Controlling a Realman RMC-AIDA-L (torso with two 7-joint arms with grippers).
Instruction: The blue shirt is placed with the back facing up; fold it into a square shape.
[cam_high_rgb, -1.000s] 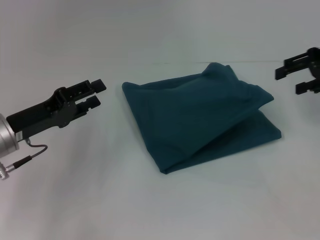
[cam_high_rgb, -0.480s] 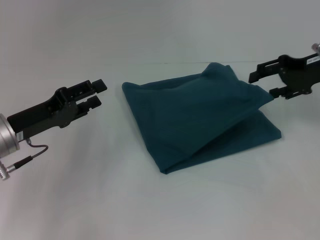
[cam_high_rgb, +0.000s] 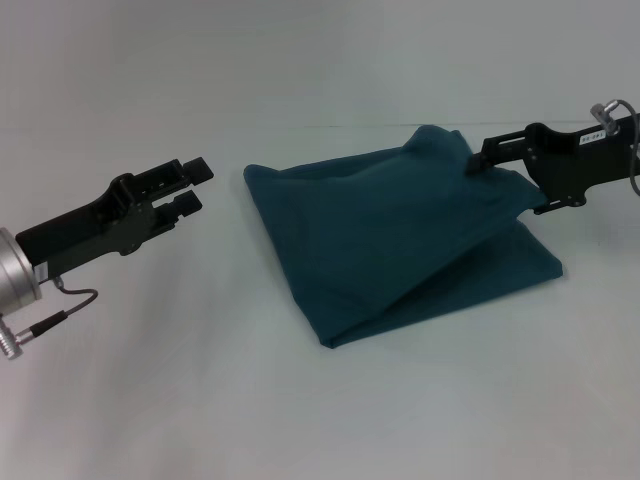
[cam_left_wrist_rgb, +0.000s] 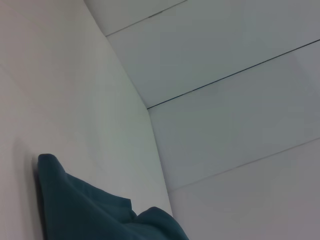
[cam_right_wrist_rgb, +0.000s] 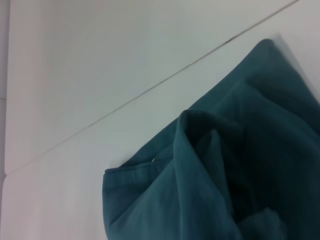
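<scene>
— Two grippers are seen, but only one is at the cloth. The right gripper (cam_high_rgb: 505, 175) is reached in over the far right corner of the blue shirt (cam_high_rgb: 400, 240), its fingers spread with one above the raised fold and one at its right edge; nothing is pinched yet.

— And the left gripper (cam_high_rgb: 192, 188)?

— It is held off the cloth, near the shirt's left edge, its fingers parted and holding nothing.

— Where is the shirt placed?

— It is laid on the white table (cam_high_rgb: 150, 380), between the two grippers, already doubled into a rough, skewed block. A lower layer is left sticking out on the right, and the far corner is bunched up, as is shown in the right wrist view (cam_right_wrist_rgb: 215, 150).

— How is this step best done?

— Probably the bunched corner should be taken high, so that the top layer is caught alone rather than all layers together. It should then be drawn flat and squared with the lower edge, slowly, so the stack beneath is not dragged askew.
</scene>
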